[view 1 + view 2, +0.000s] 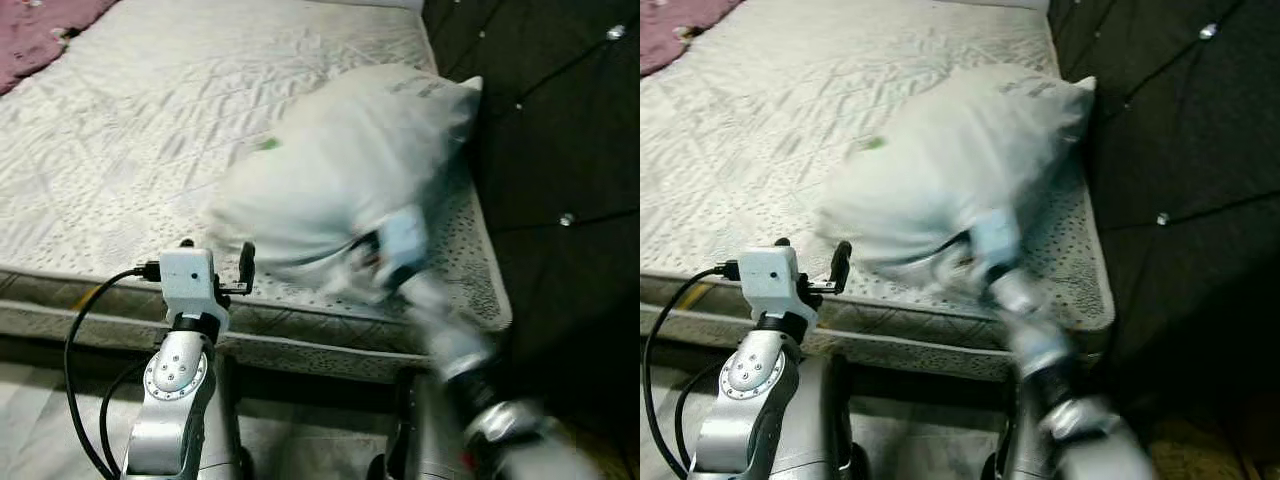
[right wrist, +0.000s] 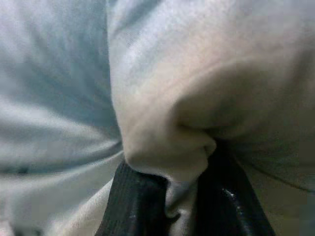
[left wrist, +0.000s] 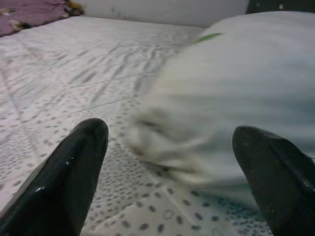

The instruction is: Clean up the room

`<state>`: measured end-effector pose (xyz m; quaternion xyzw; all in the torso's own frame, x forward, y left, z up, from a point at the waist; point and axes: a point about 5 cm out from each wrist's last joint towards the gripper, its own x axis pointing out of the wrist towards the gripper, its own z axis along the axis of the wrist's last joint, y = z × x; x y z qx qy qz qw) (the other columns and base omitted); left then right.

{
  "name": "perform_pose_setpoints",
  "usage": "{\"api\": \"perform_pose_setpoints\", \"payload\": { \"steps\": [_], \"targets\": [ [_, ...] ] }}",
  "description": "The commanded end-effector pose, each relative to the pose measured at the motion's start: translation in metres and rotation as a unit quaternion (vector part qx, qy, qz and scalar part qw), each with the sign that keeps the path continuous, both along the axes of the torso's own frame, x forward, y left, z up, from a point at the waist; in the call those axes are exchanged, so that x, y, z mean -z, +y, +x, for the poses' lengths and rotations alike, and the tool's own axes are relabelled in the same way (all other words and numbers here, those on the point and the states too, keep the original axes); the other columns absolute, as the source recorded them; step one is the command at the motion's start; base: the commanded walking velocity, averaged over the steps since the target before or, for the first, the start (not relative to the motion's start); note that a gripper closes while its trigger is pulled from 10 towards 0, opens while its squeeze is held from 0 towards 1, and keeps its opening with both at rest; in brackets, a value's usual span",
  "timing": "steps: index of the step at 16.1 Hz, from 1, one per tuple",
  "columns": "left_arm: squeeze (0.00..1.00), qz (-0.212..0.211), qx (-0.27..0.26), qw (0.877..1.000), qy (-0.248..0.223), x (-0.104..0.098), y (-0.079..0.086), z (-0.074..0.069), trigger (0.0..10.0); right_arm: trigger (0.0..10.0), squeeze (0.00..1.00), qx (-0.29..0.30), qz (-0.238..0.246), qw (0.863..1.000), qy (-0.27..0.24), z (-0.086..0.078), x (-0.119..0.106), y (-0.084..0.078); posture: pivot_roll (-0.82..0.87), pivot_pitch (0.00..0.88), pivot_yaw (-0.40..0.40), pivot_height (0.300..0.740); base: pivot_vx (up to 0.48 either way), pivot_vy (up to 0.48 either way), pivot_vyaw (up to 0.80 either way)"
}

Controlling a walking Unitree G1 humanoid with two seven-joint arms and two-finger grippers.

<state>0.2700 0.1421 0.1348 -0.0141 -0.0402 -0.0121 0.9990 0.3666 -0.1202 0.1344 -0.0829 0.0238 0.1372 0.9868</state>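
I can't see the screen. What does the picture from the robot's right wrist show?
Close up, the right gripper pinches a fold of a pale pillow between its two black fingers. The soft, creased fabric bulges above them, and the rest of the cloth is blurred.

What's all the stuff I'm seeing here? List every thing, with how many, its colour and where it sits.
pillow: one, white, blurred, on the mattress near its right edge, next to the headboard.
mattress: one, pale quilted with a dotted pattern, in front of the robot.
blanket: one, pinkish purple, at the far left corner of the mattress.
headboard: one, black, tufted with shiny buttons, along the right.
cable: one, black, looping from the left wrist.
left gripper: fingers open, over the mattress edge, facing the pillow.
right gripper: shut on a fold of the pillow.
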Motion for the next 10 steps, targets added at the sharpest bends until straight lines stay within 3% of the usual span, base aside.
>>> {"api": "perform_pose_setpoints", "payload": {
  "steps": [1, 2, 5, 8, 10],
  "targets": [
    [0.00, -0.003, 0.008, 1.000, 0.003, 0.002, -0.005, 0.001, 10.0, 0.0, 0.00, 0.092, 0.007, 0.994, -0.064, 0.018, -0.039, -0.046, 0.03, 0.084, -0.045, 0.499, 0.000, 0.000, 0.00],
    [0.00, -0.003, 0.012, 1.000, 0.002, 0.001, -0.007, 0.003, 10.0, 0.0, 0.00, 0.118, 0.006, 0.990, -0.075, 0.025, -0.053, -0.065, 0.03, 0.085, -0.043, 0.499, 0.000, 0.000, 0.00],
    [0.00, -0.002, 0.005, 1.000, 0.005, 0.001, -0.003, 0.004, 10.0, 0.0, 0.00, 0.115, -0.042, 0.984, -0.129, 0.031, -0.085, -0.080, 0.04, 0.092, -0.045, 0.499, 0.000, 0.000, 0.00],
    [0.00, -0.002, 0.000, 1.000, 0.007, 0.003, -0.001, 0.002, 10.0, 0.0, 0.00, 0.166, -0.038, 0.977, -0.127, 0.032, -0.093, -0.110, 0.03, 0.094, -0.045, 0.499, 0.000, 0.000, 0.00],
    [0.00, -0.002, 0.002, 1.000, 0.007, 0.003, -0.003, 0.001, 10.0, 0.0, 0.00, 0.193, -0.042, 0.974, -0.113, 0.025, -0.082, -0.128, 0.03, 0.098, -0.046, 0.499, 0.000, 0.000, 0.00]
  ]
}}
